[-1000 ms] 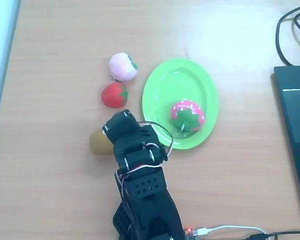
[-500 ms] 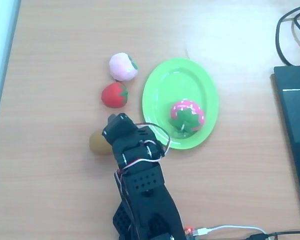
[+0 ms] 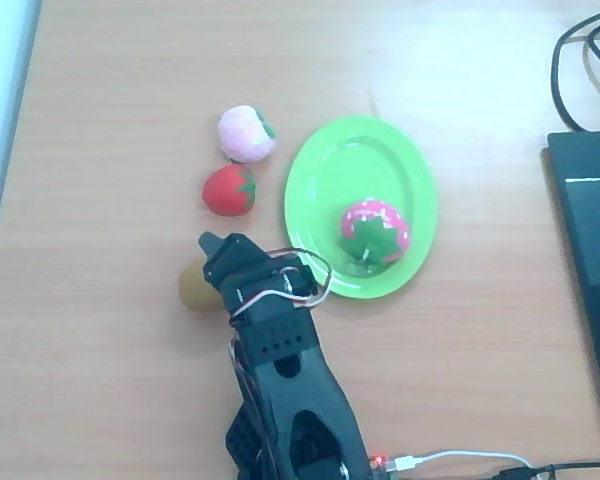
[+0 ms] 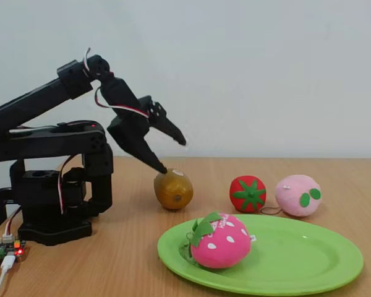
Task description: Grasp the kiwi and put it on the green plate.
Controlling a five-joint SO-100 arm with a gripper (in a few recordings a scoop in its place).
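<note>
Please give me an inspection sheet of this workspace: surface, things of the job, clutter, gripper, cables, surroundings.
Surface: wooden table, bare around the things.
Job's things: kiwi on the table, beside the plate, not on it.
Clutter: strawberry on the plate; tomato and peach on the table, left of the plate in the overhead view.
Gripper: gripper open, lower finger tip at the kiwi's top, upper finger raised; nothing held.
Cables: servo wires looped over the arm; white cable at its base; black cables at the right edge.
Surroundings: dark flat device at right; plain wall behind.
</note>
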